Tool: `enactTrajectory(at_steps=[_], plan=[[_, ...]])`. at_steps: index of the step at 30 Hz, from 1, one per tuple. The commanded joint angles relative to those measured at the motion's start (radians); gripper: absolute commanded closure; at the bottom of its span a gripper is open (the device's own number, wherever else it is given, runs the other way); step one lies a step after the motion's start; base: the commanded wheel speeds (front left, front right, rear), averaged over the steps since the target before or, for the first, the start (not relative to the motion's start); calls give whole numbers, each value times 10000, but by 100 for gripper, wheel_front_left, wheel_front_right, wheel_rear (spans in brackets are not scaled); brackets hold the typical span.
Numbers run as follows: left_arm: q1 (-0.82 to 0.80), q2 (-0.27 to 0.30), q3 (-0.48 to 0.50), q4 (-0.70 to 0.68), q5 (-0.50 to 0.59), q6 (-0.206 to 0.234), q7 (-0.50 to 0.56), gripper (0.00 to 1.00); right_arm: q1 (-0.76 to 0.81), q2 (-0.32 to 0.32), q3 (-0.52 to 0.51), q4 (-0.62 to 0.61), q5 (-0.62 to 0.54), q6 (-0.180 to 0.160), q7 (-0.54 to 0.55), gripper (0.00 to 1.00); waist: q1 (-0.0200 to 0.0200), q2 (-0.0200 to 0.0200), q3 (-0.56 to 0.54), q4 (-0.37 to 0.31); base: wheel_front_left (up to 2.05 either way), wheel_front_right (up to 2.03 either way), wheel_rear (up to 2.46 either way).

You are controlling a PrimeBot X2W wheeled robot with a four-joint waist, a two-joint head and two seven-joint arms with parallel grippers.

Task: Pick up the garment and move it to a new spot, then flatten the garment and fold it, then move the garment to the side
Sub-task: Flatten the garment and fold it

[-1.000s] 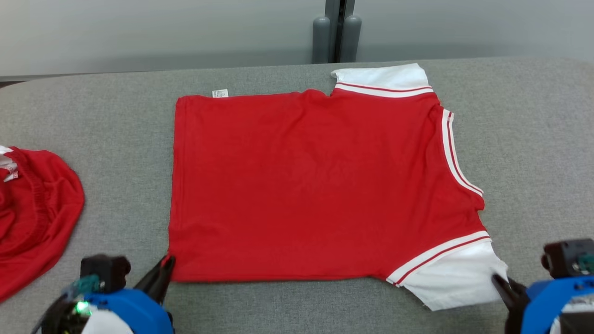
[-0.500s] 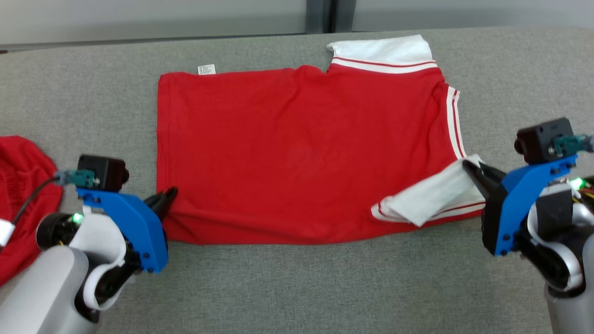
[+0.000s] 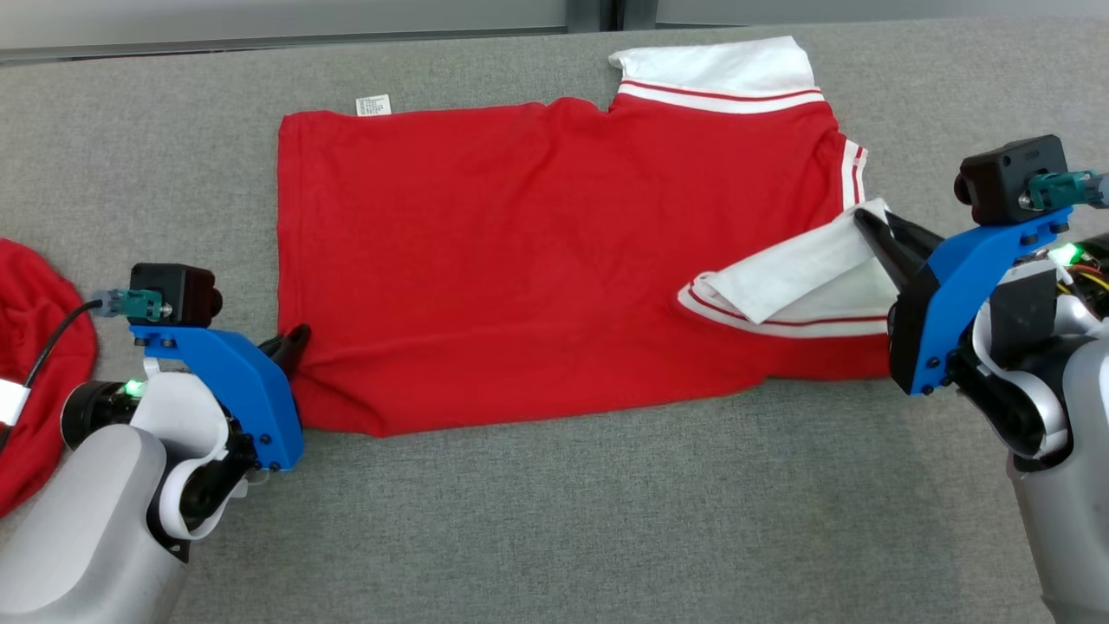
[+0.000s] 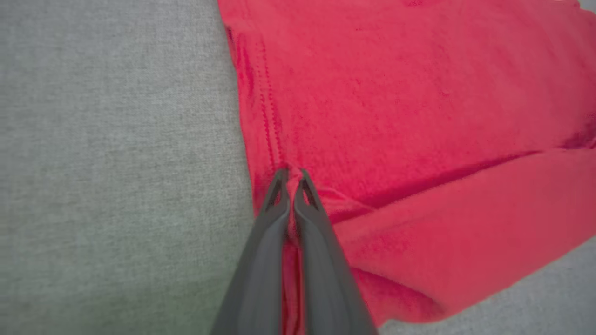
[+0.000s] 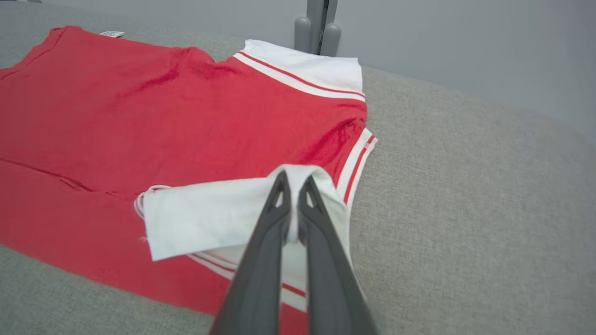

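The garment (image 3: pixel 537 251) is a red shirt with white, red-striped sleeves, spread on the grey table (image 3: pixel 554 520). My left gripper (image 3: pixel 299 334) is shut on the near hem corner at the garment's left side; the left wrist view shows red cloth (image 4: pixel 419 116) pinched between the fingers (image 4: pixel 274 195). My right gripper (image 3: pixel 866 221) is shut on the near white sleeve (image 3: pixel 797 277), lifted and folded inward over the red body. In the right wrist view that sleeve (image 5: pixel 209 218) hangs from the fingertips (image 5: pixel 281 186). The far white sleeve (image 3: pixel 715 65) lies flat.
Another red garment (image 3: pixel 39 364) lies bunched at the table's left edge, beside my left arm. A small white label (image 3: pixel 372 105) pokes out at the shirt's far edge. A grey post (image 5: pixel 318 25) stands behind the table. Bare grey table lies in front.
Both grippers have moved away from me, the left with the near hem corner at the shirt's left edge, the right carrying the white sleeve over the shirt body. The head camera has tilted down, so the whole picture has shifted.
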Motion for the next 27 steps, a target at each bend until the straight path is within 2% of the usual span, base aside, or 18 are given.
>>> enactTrajectory(at_steps=[1, 4, 5, 6, 7, 8, 9, 13, 16, 23, 27], plan=[[-135, 21, 1, 131, 25, 0, -57, 100, -217, -98, 75, 91, 70, 4, -171, 100, -2, 0, 10, 13, 0, 0, 0], [-141, -50, -2, 389, -29, -107, -159, 100, -403, -184, 237, 352, 121, 4, -418, 100, -2, 0, 19, 55, 0, 0, 0], [-147, -95, -5, 462, -60, -113, -206, 100, -454, -199, 317, 430, 172, 4, -517, 83, -2, 0, 14, 77, 0, 0, 0], [-143, -139, -24, 525, -78, -141, -240, 100, -464, -202, 384, 547, 253, 4, -547, 60, -2, 0, 1, 101, 0, 0, 0], [-124, -189, -29, 587, -116, -175, -284, 80, -478, -213, 401, 661, 254, 4, -607, 0, -2, 0, -19, 127, 0, 0, 0], [-112, -253, 4, 624, -127, -191, -391, 34, -512, -185, 369, 738, 302, 4, -685, 0, -2, 0, -44, 156, 0, 0, 0], [-94, -318, 47, 661, -155, -174, -526, 0, -538, -130, 353, 826, 342, 4, -761, 0, -2, 0, -70, 184, 0, 0, 0], [192, -524, 85, 687, -125, -238, -1140, 0, -381, -131, 424, 1068, 400, 4, -934, 0, -2, 0, -281, 266, 0, 0, 0], [614, -643, 268, 458, -8, 2, -1987, 0, -30, -174, 252, 970, 429, 4, -1035, 0, -2, 0, -500, 297, 0, 0, 0], [2341, -1106, 470, -284, 367, 942, -3845, 0, 1421, 154, -1148, 325, -36, 4, -457, 0, -2, 0, -892, 378, 0, 0, 0], [2785, -1386, 344, -388, 690, 1551, -4349, 0, 2082, 869, -2239, 172, -822, 5, -519, 0, -2, 0, -913, 419, 0, 0, 0]])
